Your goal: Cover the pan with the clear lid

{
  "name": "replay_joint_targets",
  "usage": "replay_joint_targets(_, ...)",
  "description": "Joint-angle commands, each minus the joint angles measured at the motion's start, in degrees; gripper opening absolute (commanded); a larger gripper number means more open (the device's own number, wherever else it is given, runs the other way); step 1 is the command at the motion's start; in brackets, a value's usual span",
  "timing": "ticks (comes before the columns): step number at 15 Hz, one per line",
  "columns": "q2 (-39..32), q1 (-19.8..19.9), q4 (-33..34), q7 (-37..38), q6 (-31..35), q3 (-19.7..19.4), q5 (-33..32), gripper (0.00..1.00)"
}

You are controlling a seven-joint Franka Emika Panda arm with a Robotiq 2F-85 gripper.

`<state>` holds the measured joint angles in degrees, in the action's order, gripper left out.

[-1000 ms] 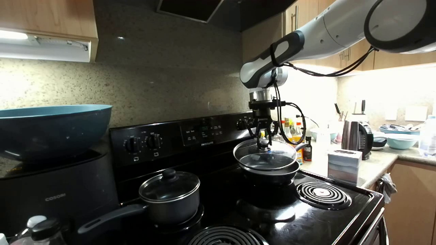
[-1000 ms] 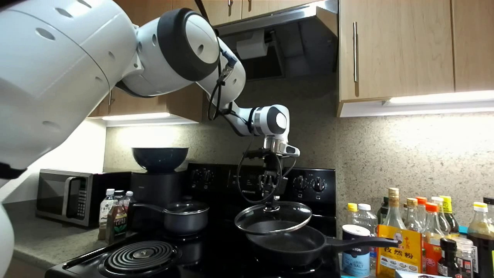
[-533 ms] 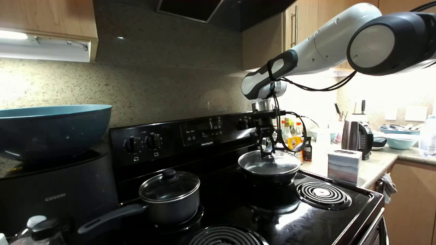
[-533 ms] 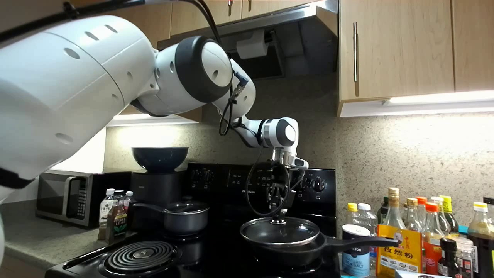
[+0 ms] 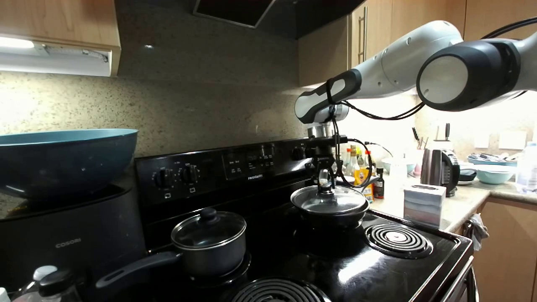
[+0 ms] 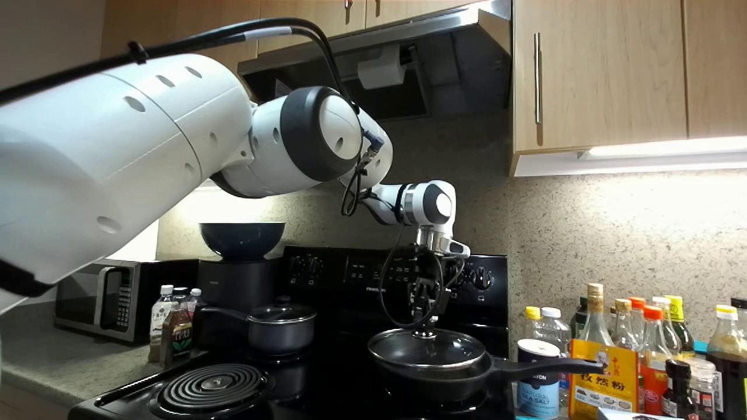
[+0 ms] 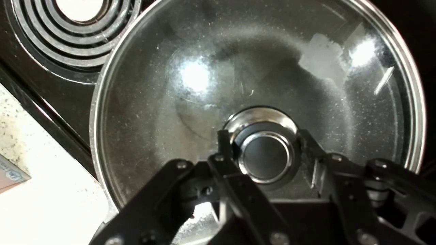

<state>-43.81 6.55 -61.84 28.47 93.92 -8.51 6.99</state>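
The clear lid [image 5: 312, 205] lies over the black pan [image 5: 331, 221] on the back burner; both also show in the other exterior view, the lid [image 6: 426, 354] over the pan [image 6: 435, 386]. There the lid sits a little toward the left, with part of the pan's inside edge showing at the right. Whether its rim rests fully on the pan I cannot tell. My gripper [image 7: 264, 143] points down with its fingers on both sides of the lid's knob [image 7: 265, 157], shut on it. In the wrist view the lid [image 7: 259, 75] hides most of the pan.
The pan's handle [image 6: 543, 367] points toward several bottles [image 6: 618, 326] and a salt can [image 6: 538, 379]. A deep grey saucepan [image 5: 214, 253] with its own lid stands on another burner. The stove's control panel [image 5: 247, 163] rises behind. A box [image 5: 424, 205] stands on the counter.
My gripper has lowered the lid from a tilted pose above the pan down onto or close to its rim. Since half a second ago it has shifted slightly sideways.
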Motion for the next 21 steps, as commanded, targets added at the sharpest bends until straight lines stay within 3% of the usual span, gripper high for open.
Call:
replay_joint_targets(1,-1.7,1.1,4.3,2.3,-3.5,-0.4,0.4,0.25)
replay_joint_targets(13,-0.4,1.8,2.5,0.4,-6.3,2.0,2.3,0.25)
replay_joint_targets(21,6.0,4.1,-0.8,-4.9,-5.9,3.3,6.0,0.25)
